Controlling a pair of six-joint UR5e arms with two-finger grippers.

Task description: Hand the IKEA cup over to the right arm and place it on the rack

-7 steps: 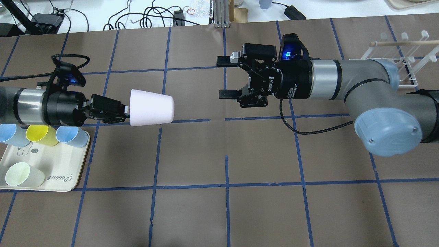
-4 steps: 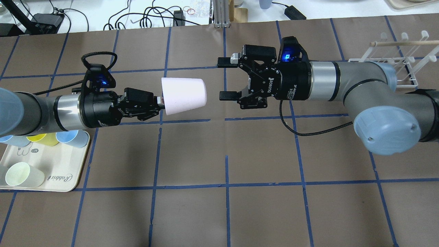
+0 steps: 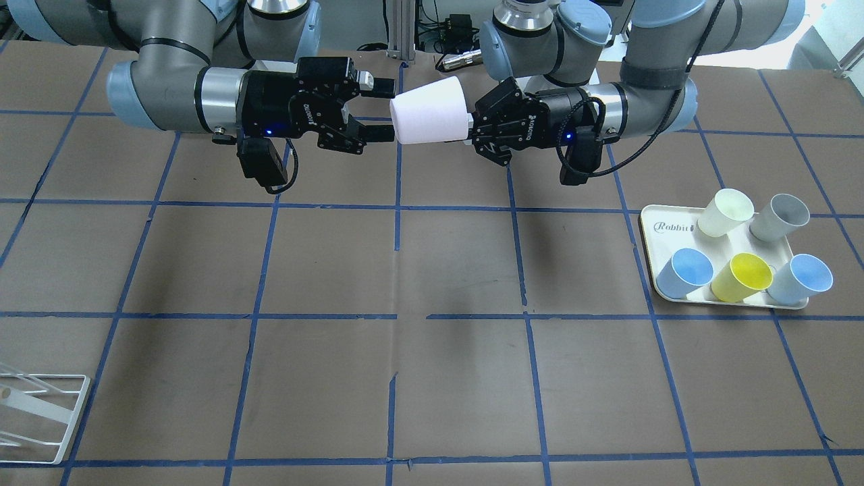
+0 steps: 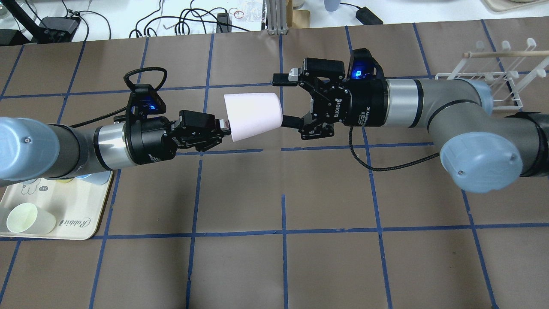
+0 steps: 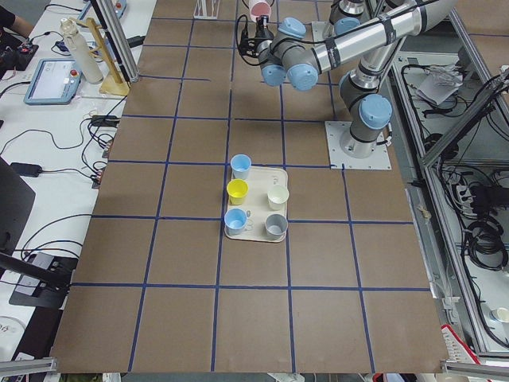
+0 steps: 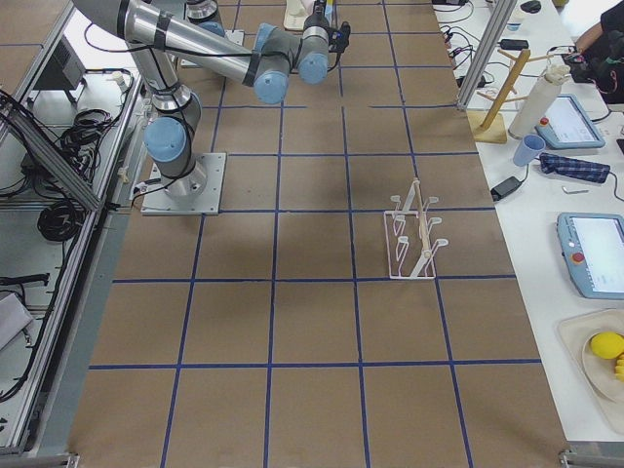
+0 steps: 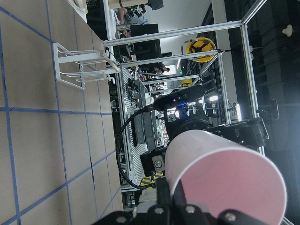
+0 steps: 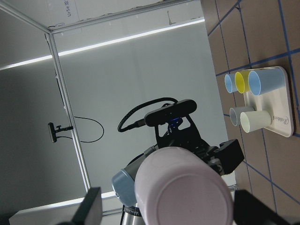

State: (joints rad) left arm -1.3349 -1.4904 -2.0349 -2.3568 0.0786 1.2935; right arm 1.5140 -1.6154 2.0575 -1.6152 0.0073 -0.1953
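In the overhead view the cream tray (image 4: 96, 206) sits at 8 o'clock with a cream cup (image 4: 25, 218) lying on it. The other cups there are mostly hidden under the left arm.

Over the last second that arm has swung out from the 9 o'clock edge toward the middle of the table. The left gripper (image 4: 221, 127) is clamped on the rim of the IKEA cup (image 4: 254, 115), as it was a second ago. The cup is carried on its side above the table, closed base leading toward 3 o'clock. It now hangs just off centre, toward 11 o'clock.

A second ago there was a wide stretch of bare table between the base and the right gripper (image 4: 281, 101). That gap is gone, and the base now sits just at the mouth of the spread fingers, one at its 12 o'clock side and one at its 6. The right gripper has hardly shifted and its jaws stand wide apart, touching nothing that can be made out.

The right arm (image 4: 450, 103) runs back toward 3 o'clock, and the rack (image 4: 506, 79) waits empty at 2 o'clock.

The hand-over seems ready. The cup likely needs to go a little deeper before the right jaws close and the left lets go.
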